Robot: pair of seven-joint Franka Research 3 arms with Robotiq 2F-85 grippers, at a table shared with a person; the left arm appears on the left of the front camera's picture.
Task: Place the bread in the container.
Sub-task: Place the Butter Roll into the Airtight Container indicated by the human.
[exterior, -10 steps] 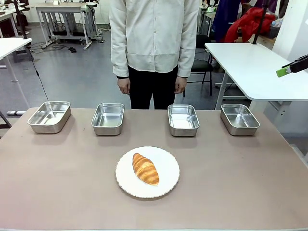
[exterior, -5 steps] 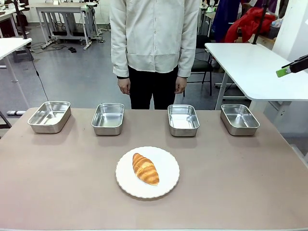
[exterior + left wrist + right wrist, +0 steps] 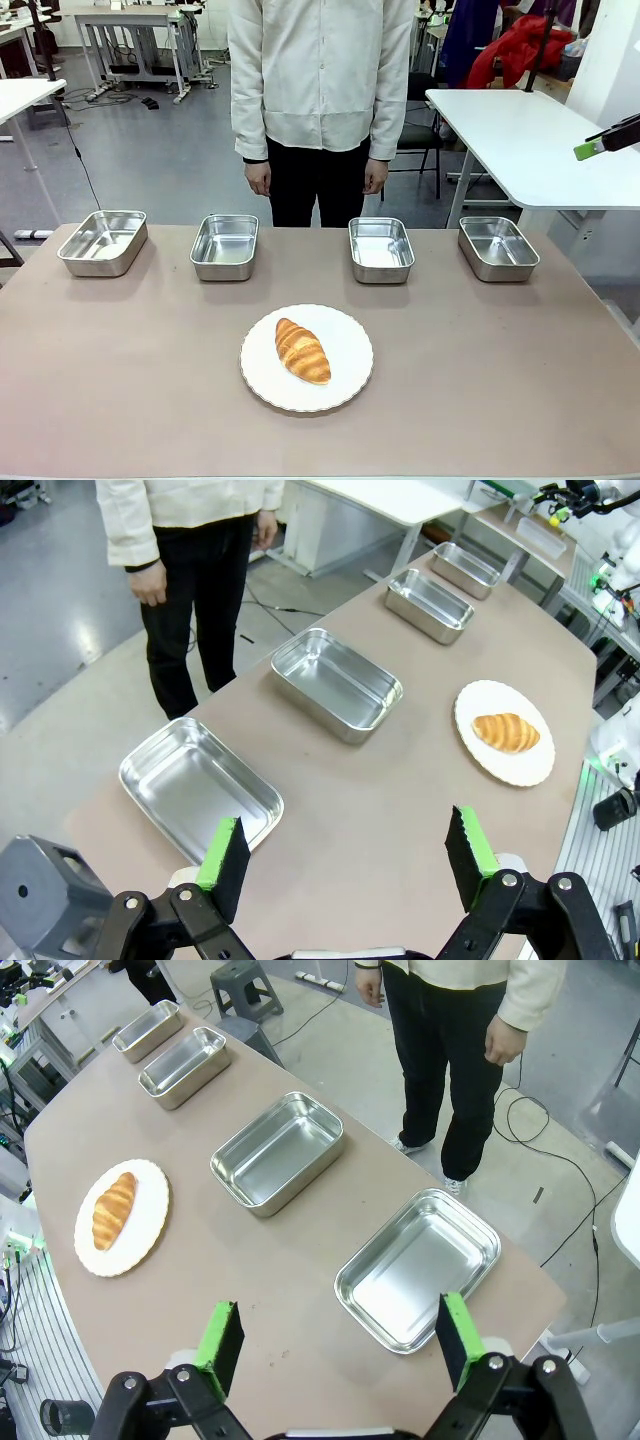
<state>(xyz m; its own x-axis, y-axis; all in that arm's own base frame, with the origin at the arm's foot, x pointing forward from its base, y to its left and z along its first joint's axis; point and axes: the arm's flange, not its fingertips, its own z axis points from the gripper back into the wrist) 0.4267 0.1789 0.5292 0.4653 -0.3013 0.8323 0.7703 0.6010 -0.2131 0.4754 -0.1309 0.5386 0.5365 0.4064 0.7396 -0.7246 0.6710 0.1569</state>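
Nothing of the job is done yet, as far as we can judge: the bread (image 3: 302,350) lies on the white plate (image 3: 348,335) and all four pans (image 3: 222,270) across the table (image 3: 120,380) stand empty (which of them is meant as the container we cannot tell). Lifting, carrying and setting down are all left. Our left claw (image 3: 346,856) hangs above its end of the table with its green fingers spread wide and nothing between them. One pan (image 3: 195,780) lies just ahead of its left finger, and the bread (image 3: 505,732) sits well ahead and off to the side of its right finger. Our right claw (image 3: 338,1341) is spread the same way and also empty, with a pan (image 3: 418,1270) just ahead of its right finger and the bread (image 3: 112,1210) well ahead past its left finger. From the front, the croissant's long axis runs on a slant, one tapered end pointing toward the person and our left, the other toward us and our right. It lies flat, ridges up, near the plate's middle.
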